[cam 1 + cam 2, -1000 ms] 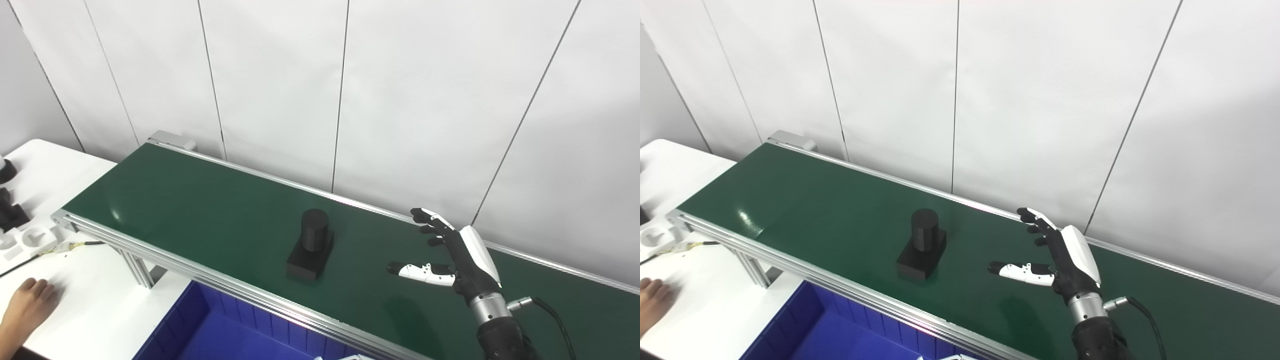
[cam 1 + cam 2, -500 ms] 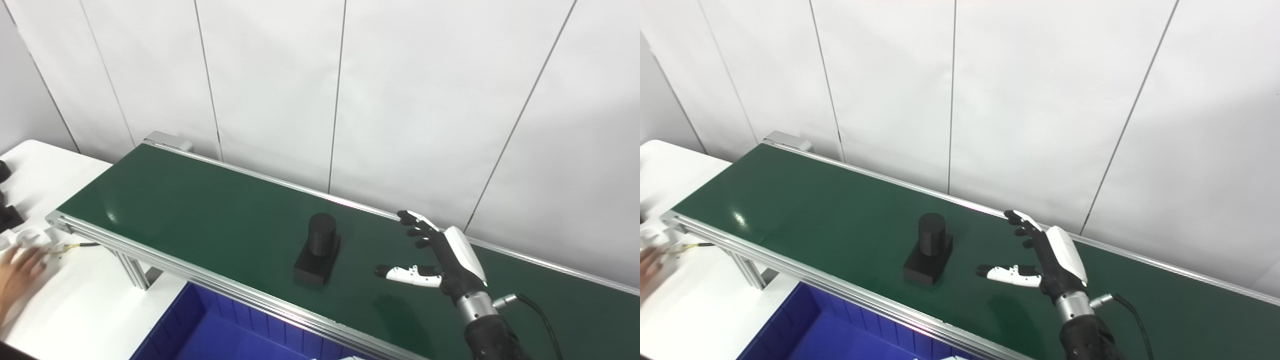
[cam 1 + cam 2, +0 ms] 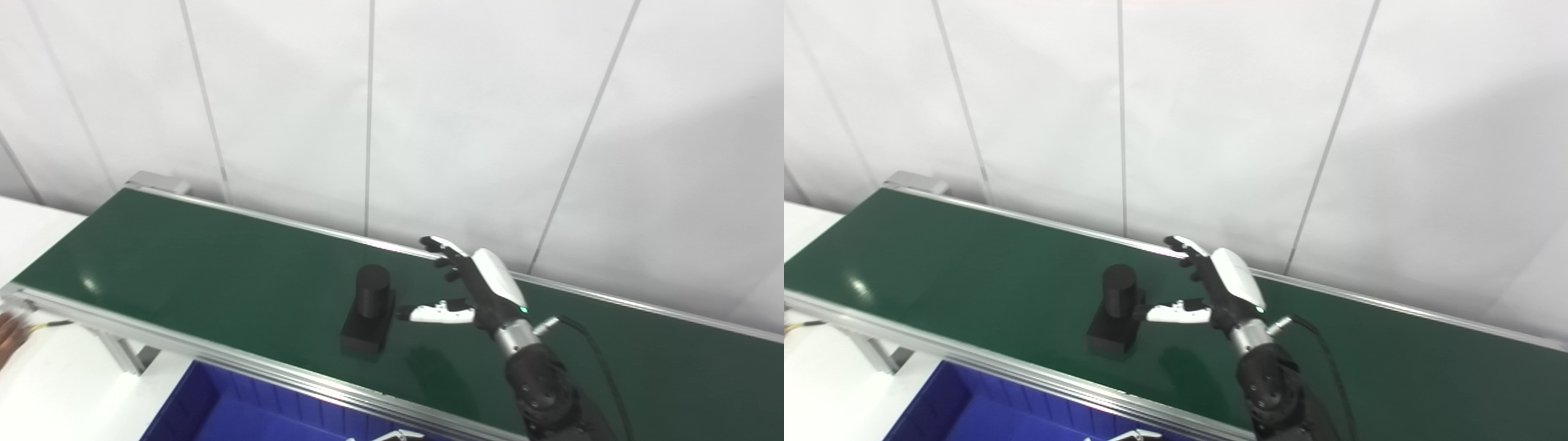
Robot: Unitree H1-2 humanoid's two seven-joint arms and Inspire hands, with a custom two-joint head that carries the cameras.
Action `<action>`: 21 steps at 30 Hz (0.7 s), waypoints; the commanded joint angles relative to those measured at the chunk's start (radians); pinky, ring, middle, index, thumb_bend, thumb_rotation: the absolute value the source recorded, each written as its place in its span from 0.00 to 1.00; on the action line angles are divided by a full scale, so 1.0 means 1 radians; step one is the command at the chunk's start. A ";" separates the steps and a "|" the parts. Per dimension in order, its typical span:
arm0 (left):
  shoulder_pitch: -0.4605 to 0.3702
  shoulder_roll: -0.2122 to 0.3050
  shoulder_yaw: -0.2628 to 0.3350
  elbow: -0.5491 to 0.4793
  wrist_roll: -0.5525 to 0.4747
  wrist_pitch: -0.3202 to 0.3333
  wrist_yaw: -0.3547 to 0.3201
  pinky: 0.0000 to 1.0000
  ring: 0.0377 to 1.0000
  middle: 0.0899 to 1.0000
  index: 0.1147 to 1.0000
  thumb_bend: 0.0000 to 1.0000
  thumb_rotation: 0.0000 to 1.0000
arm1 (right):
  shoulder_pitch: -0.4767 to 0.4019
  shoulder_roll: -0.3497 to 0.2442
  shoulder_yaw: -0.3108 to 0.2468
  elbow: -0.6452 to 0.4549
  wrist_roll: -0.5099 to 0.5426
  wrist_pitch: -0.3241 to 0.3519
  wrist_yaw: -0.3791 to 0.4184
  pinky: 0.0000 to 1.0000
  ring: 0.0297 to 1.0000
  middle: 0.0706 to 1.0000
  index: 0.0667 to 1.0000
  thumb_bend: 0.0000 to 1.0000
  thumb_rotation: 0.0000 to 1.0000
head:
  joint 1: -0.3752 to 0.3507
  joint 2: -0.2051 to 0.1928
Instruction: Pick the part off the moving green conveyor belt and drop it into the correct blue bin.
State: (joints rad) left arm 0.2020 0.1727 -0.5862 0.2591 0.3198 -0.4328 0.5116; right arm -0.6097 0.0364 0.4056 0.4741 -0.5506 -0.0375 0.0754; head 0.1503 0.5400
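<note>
A black part (image 3: 369, 312), an upright cylinder on a square base, rides on the green conveyor belt (image 3: 184, 263) near its front rail. My right hand (image 3: 474, 288) hovers just right of the part, open, with the fingers spread toward the back rail and the thumb tip almost at the part's side. Nothing is held. A blue bin (image 3: 202, 413) sits below the belt's front edge. My left hand is just in view at the bottom edge.
The belt's aluminium front rail (image 3: 245, 367) runs between part and bin. A white table (image 3: 55, 373) lies at the left, with a person's fingers (image 3: 5, 334) at its edge. White wall panels stand close behind the belt.
The camera has panned right. The part has travelled rightward along the belt, and my right hand has closed in from the right until its thumb nearly touches the part.
</note>
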 commanded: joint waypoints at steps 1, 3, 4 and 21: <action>0.003 0.010 -0.002 -0.026 0.009 -0.037 0.024 0.67 0.72 0.71 0.67 0.85 0.27 | -0.065 0.031 0.002 0.002 -0.007 0.014 -0.021 0.66 0.78 0.85 0.87 0.90 0.52 | -0.011 0.002; 0.006 0.012 -0.002 -0.030 0.009 -0.037 0.024 0.67 0.72 0.71 0.67 0.84 0.27 | -0.079 0.041 0.008 0.027 -0.016 0.014 -0.025 0.66 0.78 0.85 0.87 0.91 0.52 | -0.020 0.004; 0.007 0.014 -0.003 -0.033 0.007 -0.037 0.024 0.68 0.72 0.71 0.67 0.83 0.27 | -0.086 0.046 0.010 0.040 -0.018 0.014 -0.026 0.67 0.78 0.85 0.88 0.91 0.52 | -0.028 0.005; 0.015 0.009 -0.017 -0.043 0.008 -0.037 0.042 0.67 0.72 0.71 0.68 0.81 0.30 | -0.225 0.107 0.049 0.339 -0.036 0.017 -0.048 0.73 0.84 0.89 0.90 0.93 0.45 | -0.033 0.019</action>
State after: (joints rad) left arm 0.2154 0.1865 -0.5994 0.2493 0.3156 -0.4328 0.5345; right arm -0.7671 0.1217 0.4541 0.8203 -0.5815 -0.0329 0.0540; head 0.1166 0.5584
